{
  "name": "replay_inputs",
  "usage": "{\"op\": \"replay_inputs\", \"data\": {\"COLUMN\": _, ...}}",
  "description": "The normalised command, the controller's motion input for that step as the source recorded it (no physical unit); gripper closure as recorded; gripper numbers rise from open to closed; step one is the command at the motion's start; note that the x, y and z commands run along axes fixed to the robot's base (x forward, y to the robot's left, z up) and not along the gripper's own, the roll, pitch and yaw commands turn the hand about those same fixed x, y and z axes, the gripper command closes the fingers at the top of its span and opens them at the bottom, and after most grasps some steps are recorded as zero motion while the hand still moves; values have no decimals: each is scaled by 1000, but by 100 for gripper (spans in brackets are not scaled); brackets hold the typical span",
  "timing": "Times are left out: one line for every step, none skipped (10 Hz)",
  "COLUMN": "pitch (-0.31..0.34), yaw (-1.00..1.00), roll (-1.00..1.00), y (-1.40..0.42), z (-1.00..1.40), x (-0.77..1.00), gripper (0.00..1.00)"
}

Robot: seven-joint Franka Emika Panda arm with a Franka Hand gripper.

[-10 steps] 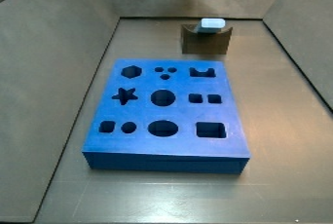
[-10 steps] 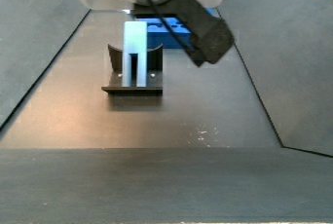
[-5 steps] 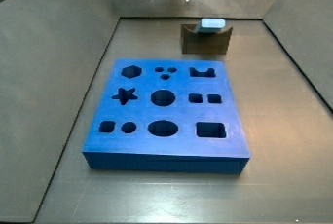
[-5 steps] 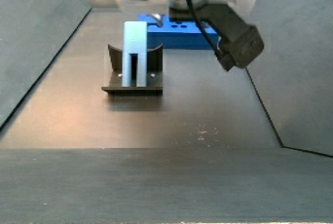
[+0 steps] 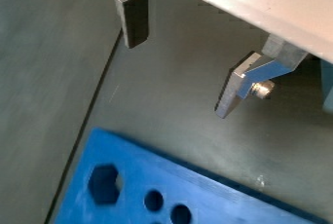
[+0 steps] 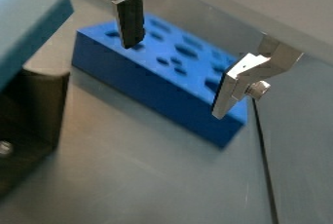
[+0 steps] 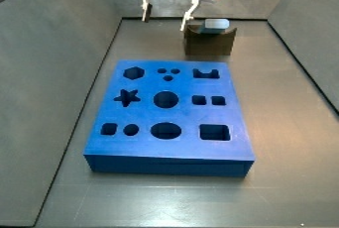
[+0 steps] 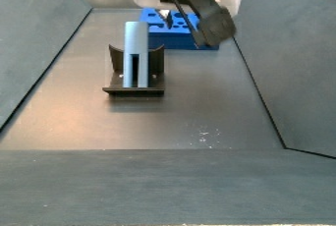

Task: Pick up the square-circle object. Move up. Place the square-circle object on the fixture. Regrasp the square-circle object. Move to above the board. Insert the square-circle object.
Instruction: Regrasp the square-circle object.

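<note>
**Pincer empty and wide open; peg parked aslant in fixture**

Position. In a side view the pincer (image 7: 169, 19) hangs over the floor just beyond the far edge of the board (image 7: 169, 116), at about 10 o'clock from the fixture (image 7: 208, 40). Both wrist views show its fingers (image 5: 134, 18) spread well apart with nothing between the pads.

Task piece. The square-circle object (image 8: 134, 51) leans at a slant in the notch of the fixture (image 8: 134, 78), clear of the pincer. Seen from the opposite side, only its pale top (image 7: 215, 24) shows above the dark block.

Containers. The fixture's notch holds the peg. The cut-outs of the board (image 6: 163, 62), star, hexagon, circles and squares, all appear unfilled; which one suits the peg cannot be told from here.

Risks, as judged:
- The peg leans aslant in the fixture. A finger brushing it sideways during the regrasp approach could tip it out of the notch.
- A descent off-centre could land a finger on the fixture wall.
- An off-axis grip would carry through as a tilt and jam at the cut-out.
</note>
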Motion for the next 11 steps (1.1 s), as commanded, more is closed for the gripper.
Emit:
{"op": "replay_inputs", "data": {"pitch": -168, "yaw": -925, "roll": 1000, "y": -18, "z": 11, "x": -45, "gripper": 0}}
{"op": "replay_inputs", "data": {"pitch": -186, "yaw": -929, "roll": 1000, "y": -34, "z": -1, "x": -36, "gripper": 0}}
{"op": "replay_inputs", "data": {"pitch": -205, "yaw": -931, "roll": 1000, "y": -25, "z": 8, "x": -37, "gripper": 0}}
{"op": "replay_inputs", "data": {"pitch": -218, "yaw": -933, "roll": 1000, "y": -21, "z": 17, "x": -46, "gripper": 0}}
{"op": "replay_inputs", "data": {"pitch": -226, "yaw": -934, "roll": 1000, "y": -19, "z": 16, "x": -51, "gripper": 0}}
{"op": "replay_inputs", "data": {"pitch": -237, "yaw": -938, "roll": 1000, "y": -15, "z": 8, "x": -50, "gripper": 0}}
{"op": "replay_inputs", "data": {"pitch": -237, "yaw": -941, "roll": 1000, "y": -15, "z": 7, "x": -48, "gripper": 0}}
{"op": "replay_inputs", "data": {"pitch": -233, "yaw": -948, "roll": 1000, "y": -11, "z": 4, "x": -47, "gripper": 0}}
{"op": "replay_inputs", "data": {"pitch": -217, "yaw": -959, "roll": 1000, "y": -8, "z": -1, "x": -42, "gripper": 0}}
{"op": "replay_inputs", "data": {"pitch": -200, "yaw": -970, "roll": 1000, "y": -11, "z": -5, "x": -42, "gripper": 0}}
{"op": "replay_inputs", "data": {"pitch": -184, "yaw": -979, "roll": 1000, "y": -10, "z": -6, "x": -47, "gripper": 0}}
